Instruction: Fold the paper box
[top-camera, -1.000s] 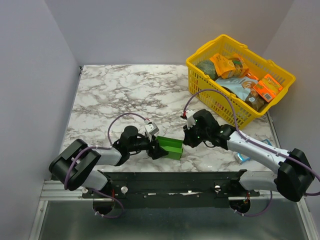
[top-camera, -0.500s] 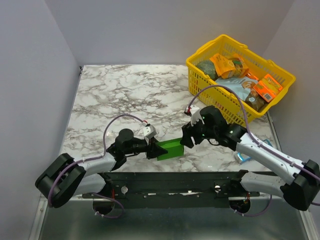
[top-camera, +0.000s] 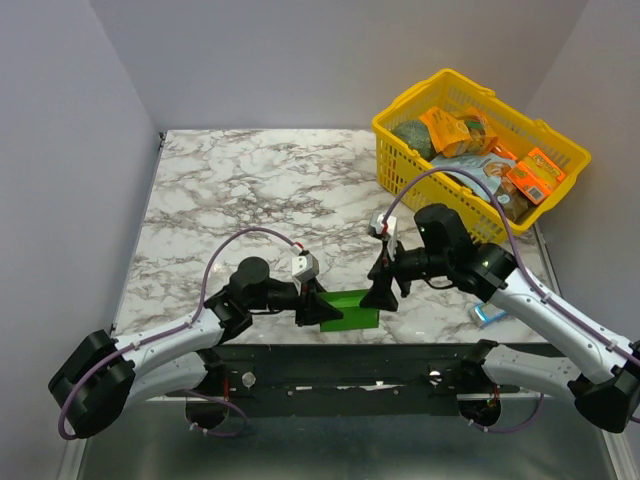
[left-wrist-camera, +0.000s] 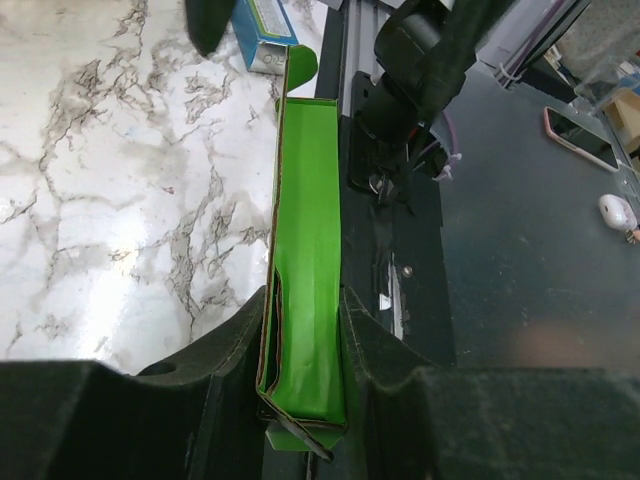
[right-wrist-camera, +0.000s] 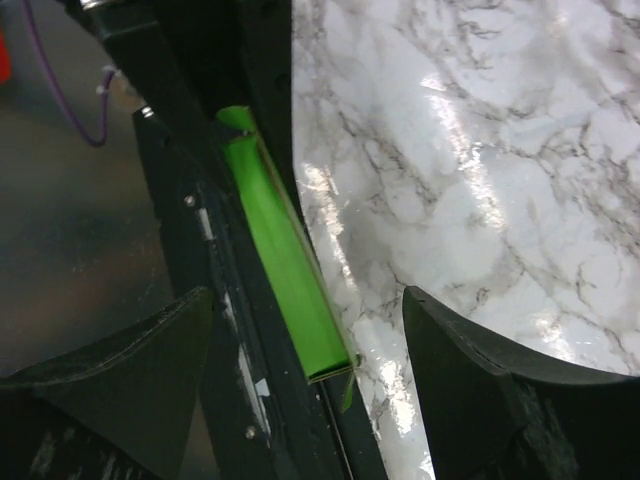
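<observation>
Groceries fill the yellow basket (top-camera: 400, 165) at the far right corner of the marble table (top-camera: 250, 190): orange packs (top-camera: 537, 173), a pale blue pouch (top-camera: 478, 172), an orange-yellow bag (top-camera: 445, 128) and a dark round item (top-camera: 410, 135) that cannot be made out. Nothing in it touches either arm.

Box (top-camera: 350, 310), bright green, is held up in the air over the near edge of the table, between the two grippers and along the dark rail. In the left wrist view it (left-wrist-camera: 308, 250) is an open trough with its hollow up and nothing inside.

Left gripper (top-camera: 312, 305) clamps the box's left end, one finger on each long wall (left-wrist-camera: 305, 330). Right gripper (top-camera: 383, 290) hangs above the box's right end with jaws spread wide; in its own view (right-wrist-camera: 308, 300) the box (right-wrist-camera: 280, 270) lies below the gap, touching neither finger.

Blue-and-white pack (top-camera: 487, 314) lies on the table by the right arm, apart from the box.
</observation>
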